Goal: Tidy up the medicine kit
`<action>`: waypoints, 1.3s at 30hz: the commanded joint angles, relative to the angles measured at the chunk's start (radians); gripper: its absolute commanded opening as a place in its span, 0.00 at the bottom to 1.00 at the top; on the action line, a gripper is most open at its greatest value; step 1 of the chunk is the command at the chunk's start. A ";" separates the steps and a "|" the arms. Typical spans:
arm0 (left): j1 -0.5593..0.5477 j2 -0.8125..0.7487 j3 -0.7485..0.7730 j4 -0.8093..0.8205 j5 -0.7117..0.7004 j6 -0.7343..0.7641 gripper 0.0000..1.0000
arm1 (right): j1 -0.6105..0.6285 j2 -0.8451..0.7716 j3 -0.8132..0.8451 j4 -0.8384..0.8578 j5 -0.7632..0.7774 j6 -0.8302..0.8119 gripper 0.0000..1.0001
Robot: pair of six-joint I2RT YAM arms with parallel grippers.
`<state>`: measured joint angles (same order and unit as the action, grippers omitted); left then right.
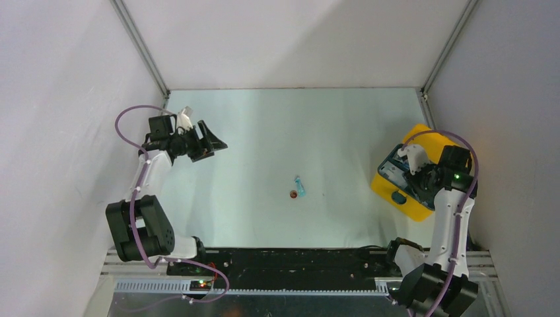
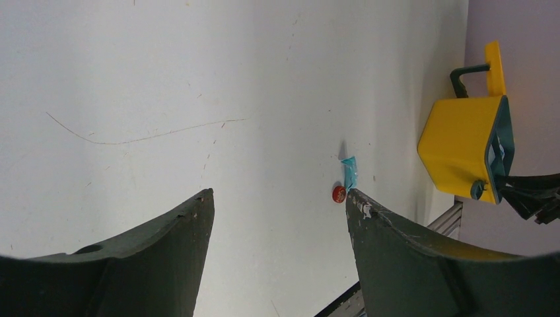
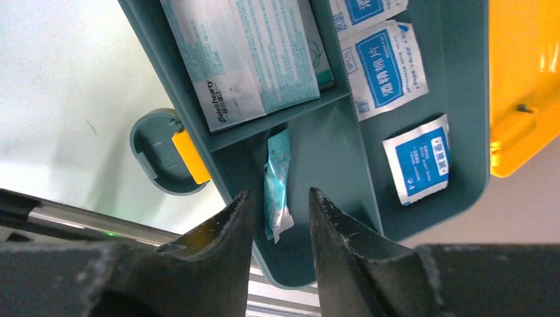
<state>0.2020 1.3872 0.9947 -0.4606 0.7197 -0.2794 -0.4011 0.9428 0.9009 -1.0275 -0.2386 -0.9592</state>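
The yellow medicine kit stands open at the table's right edge; the left wrist view shows it from the side. Its dark teal divided tray holds a white and teal box, two white-and-blue packets and a third one. A slim teal packet lies in the narrow compartment. My right gripper hovers just over that packet, jaws open on either side of it, not pinching it. My left gripper is open and empty at the far left, above bare table.
A small blue packet and a red cap lie mid-table, also in the left wrist view, packet and cap. The kit's round teal latch faces the table centre. White walls enclose the table on three sides.
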 commanded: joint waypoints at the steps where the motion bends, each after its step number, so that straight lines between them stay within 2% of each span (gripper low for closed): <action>1: -0.008 -0.010 0.050 0.004 0.035 0.005 0.78 | -0.005 -0.035 0.040 0.045 0.006 -0.001 0.44; 2: -0.007 -0.012 0.049 0.004 0.034 0.005 0.77 | -0.004 -0.045 0.055 0.044 -0.004 0.005 0.50; 4: -0.007 -0.017 0.046 0.004 0.030 0.007 0.78 | 0.003 -0.048 0.108 0.030 -0.041 0.035 0.54; 8: -0.009 -0.018 0.043 0.004 0.026 0.008 0.78 | 0.086 -0.017 0.200 0.024 -0.111 0.162 0.54; 11: -0.012 -0.016 0.045 0.004 0.026 0.007 0.78 | 0.275 0.044 0.215 0.069 -0.114 0.308 0.53; 14: -0.013 -0.015 0.038 0.004 0.019 0.013 0.78 | 0.467 0.129 0.194 0.186 -0.101 0.509 0.55; 18: -0.013 -0.028 0.014 0.004 -0.033 0.040 0.78 | 0.791 0.317 0.182 0.317 -0.045 0.583 0.58; 20: -0.013 -0.042 0.005 0.004 -0.053 0.053 0.78 | 0.869 0.409 0.201 0.356 -0.028 0.594 0.57; 23: -0.013 -0.056 0.005 0.001 -0.076 0.070 0.78 | 0.920 0.518 0.219 0.442 -0.086 0.680 0.56; 28: -0.014 -0.055 0.017 -0.009 -0.132 0.095 0.78 | 0.958 0.716 0.284 0.525 -0.206 0.930 0.54; 35: -0.014 -0.024 0.031 -0.028 -0.132 0.099 0.78 | 1.067 0.892 0.364 0.524 -0.170 1.009 0.54; 39: -0.014 -0.023 0.032 -0.033 -0.122 0.100 0.78 | 1.093 0.967 0.418 0.504 -0.119 1.030 0.50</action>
<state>0.1925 1.3621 1.0016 -0.4870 0.5983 -0.2077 0.6636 1.8713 1.2354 -0.5331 -0.3946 0.0074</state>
